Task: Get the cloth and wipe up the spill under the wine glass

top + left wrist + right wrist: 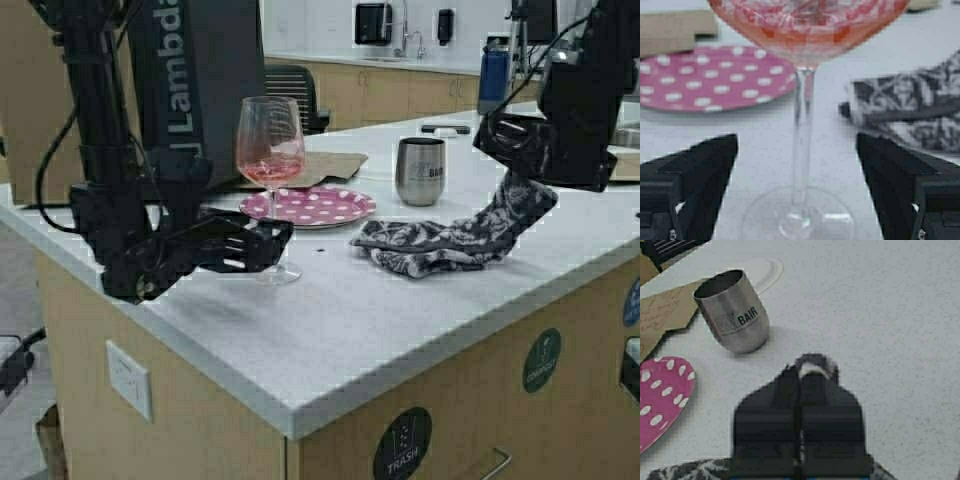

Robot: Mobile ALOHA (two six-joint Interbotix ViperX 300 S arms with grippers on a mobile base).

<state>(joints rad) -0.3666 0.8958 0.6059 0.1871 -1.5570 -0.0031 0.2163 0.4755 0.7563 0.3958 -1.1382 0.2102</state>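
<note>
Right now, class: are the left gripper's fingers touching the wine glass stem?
Apart. The left wrist view shows the left gripper open, bare counter between each finger and the wine glass stem.

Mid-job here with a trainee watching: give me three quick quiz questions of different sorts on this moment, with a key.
1. True or false: the left gripper is shut on the wine glass stem.
2. What does the right gripper hold? A) steel tumbler B) floral cloth C) polka-dot plate
3. Fill in: the steel tumbler stands ___ on the counter.

Key:
1. False; its fingers stand open on either side of the stem.
2. B; one end of the cloth is lifted, the rest lies on the counter.
3. Upright.
</note>
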